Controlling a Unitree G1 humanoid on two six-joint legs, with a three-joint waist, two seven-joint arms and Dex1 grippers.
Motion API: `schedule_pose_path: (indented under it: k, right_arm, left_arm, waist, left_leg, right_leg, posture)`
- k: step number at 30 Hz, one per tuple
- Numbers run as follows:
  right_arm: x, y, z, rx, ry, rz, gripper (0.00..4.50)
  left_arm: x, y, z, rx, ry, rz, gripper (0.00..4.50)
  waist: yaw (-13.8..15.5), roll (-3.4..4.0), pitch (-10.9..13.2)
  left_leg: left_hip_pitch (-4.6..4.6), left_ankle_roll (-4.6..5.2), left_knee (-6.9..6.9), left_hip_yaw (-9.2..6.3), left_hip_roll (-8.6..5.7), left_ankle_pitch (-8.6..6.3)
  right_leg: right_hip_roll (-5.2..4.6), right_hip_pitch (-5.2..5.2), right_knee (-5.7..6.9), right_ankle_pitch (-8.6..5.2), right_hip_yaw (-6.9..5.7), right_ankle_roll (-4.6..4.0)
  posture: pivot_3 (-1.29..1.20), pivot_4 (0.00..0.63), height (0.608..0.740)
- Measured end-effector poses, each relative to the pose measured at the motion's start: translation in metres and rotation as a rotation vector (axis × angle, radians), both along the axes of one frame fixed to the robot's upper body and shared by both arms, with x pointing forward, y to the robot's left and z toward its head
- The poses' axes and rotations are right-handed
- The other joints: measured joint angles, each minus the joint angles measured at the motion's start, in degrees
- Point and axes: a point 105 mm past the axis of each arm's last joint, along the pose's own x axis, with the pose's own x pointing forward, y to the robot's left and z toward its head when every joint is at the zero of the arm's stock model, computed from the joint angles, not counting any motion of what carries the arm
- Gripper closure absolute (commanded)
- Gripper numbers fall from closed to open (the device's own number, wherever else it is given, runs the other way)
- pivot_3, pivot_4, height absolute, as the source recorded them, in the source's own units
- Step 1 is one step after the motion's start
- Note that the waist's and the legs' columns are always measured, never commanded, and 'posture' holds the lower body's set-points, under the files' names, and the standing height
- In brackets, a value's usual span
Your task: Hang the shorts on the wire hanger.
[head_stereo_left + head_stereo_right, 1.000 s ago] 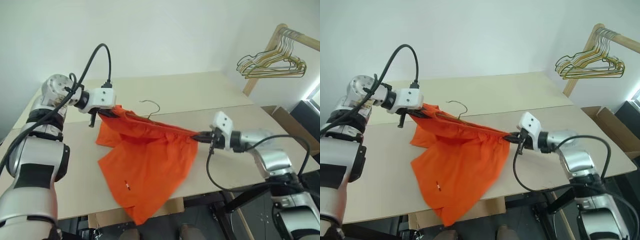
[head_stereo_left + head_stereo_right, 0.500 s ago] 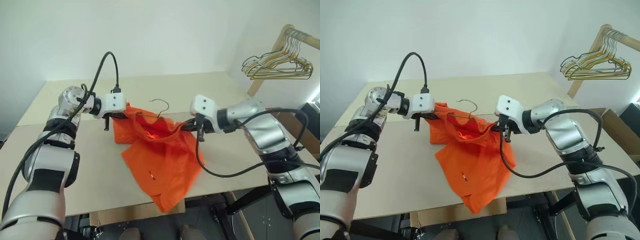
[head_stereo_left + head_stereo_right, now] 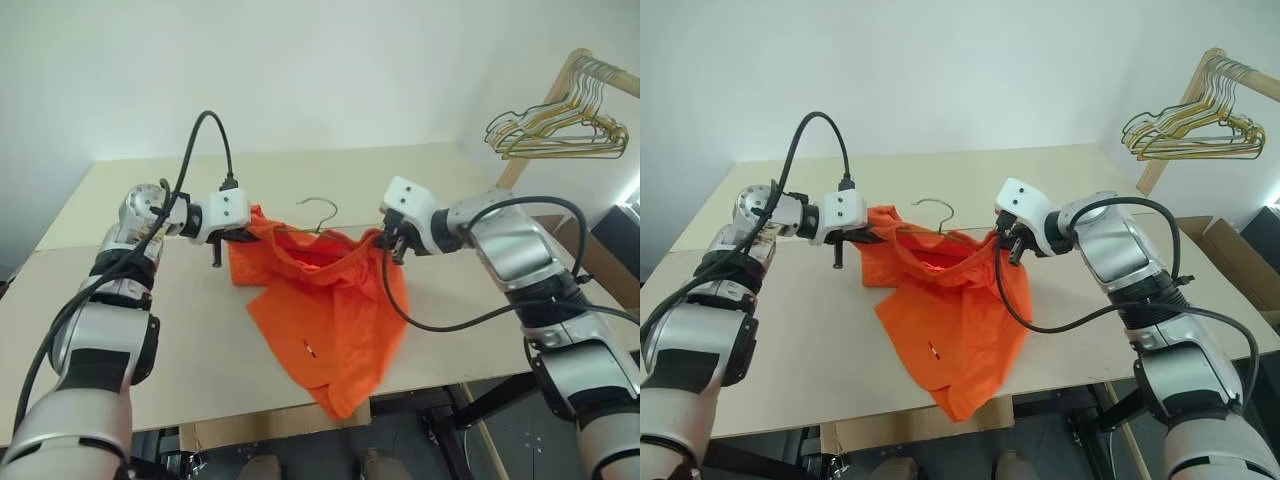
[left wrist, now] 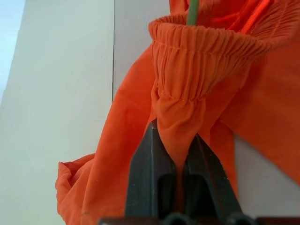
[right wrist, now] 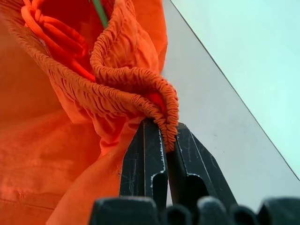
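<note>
Shorts (image 3: 325, 320) hang lowest and nearest, their orange legs drooping past the front edge of the table (image 3: 190, 345), with a tiny white mark on the fabric at about six o'clock from the waistband. Further back, the gathered waistband is stretched open between the two arms. At its nine o'clock end the left gripper (image 3: 238, 236) is clamped on a pinch of fabric just below the elastic, its black fingers (image 4: 150, 173) pressed together with the cloth squeezed between them. At the three o'clock end the right gripper (image 3: 385, 238) is likewise closed on the waistband, the ruffled elastic folded over its fingertips. Inside the open waist sits the wire hanger (image 3: 312, 228), its hook rising at twelve o'clock above the cloth. Farthest off, at two o'clock, bunched wire hangers (image 3: 555, 130) hang on a wooden rail (image 3: 600, 72).
</note>
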Motion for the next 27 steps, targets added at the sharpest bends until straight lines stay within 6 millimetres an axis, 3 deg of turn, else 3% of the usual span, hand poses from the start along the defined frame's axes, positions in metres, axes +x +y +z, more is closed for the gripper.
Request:
schedule_pose_path:
  k: [1, 7, 12, 17, 23, 27]
  right_arm:
    - [-0.001, -0.001, 0.001, -0.006, -0.01, 0.006, 4.42]
    - [-0.006, 0.0, 0.003, -0.017, -0.039, 0.04, 2.66]
    - [-0.013, -0.012, 0.001, -0.101, -0.122, 0.106, 2.66]
    - [-0.02, -0.025, 0.006, -0.202, -0.25, 0.18, 2.66]
    - [-0.027, -0.038, 0.043, -0.187, -0.406, 0.189, 2.66]
    - [-0.028, -0.041, 0.056, -0.16, -0.454, 0.176, 2.66]
  left_arm:
    - [0.001, 0.0, 0.002, -0.031, 0.004, 0.01, 4.5]
    - [-0.001, -0.004, 0.005, -0.073, -0.008, 0.002, 4.5]
    - [-0.008, -0.008, -0.003, -0.116, 0.041, -0.028, 4.5]
    - [-0.011, -0.012, 0.007, -0.168, 0.047, -0.054, 4.5]
    - [-0.013, -0.013, 0.015, -0.269, 0.09, -0.063, 4.5]
    - [-0.016, -0.016, 0.018, -0.278, 0.093, -0.092, 4.5]
  waist:
    - [-0.01, 0.0, 0.0]
    - [-0.05, 0.01, -0.01]
    - [-0.01, 0.01, -0.01]
    - [-0.02, 0.01, -0.01]
    - [-0.39, 0.01, -0.01]
    - [-0.53, 0.01, -0.01]
  left_leg:
    - [0.0, 0.0, 0.0, 0.0, 0.0, 0.0]
    - [0.02, 0.0, 0.0, -0.01, 0.0, 0.0]
    - [-0.03, 0.0, 0.02, -0.02, 0.0, 0.0]
    - [-0.02, 0.0, 0.02, -0.01, 0.0, 0.0]
    - [0.07, 0.0, 0.02, -0.01, 0.0, 0.0]
    - [0.09, 0.0, 0.03, 0.0, 0.0, 0.0]
  right_leg:
    - [0.0, 0.0, 0.0, 0.0, 0.0, 0.0]
    - [0.0, 0.02, 0.01, 0.0, -0.01, 0.0]
    - [-0.01, 0.01, -0.03, 0.0, -0.03, 0.0]
    - [-0.01, 0.02, -0.03, 0.0, -0.03, 0.0]
    - [0.0, 0.08, -0.05, 0.0, -0.02, 0.0]
    - [0.0, 0.09, -0.07, 0.0, 0.0, 0.0]
  posture:
    - [0.02, 0.0, 0.74]
    - [0.02, 0.0, 0.74]
    - [0.01, 0.0, 0.74]
    - [0.0, 0.0, 0.74]
    - [-0.01, 0.0, 0.74]
    - [-0.02, 0.0, 0.74]
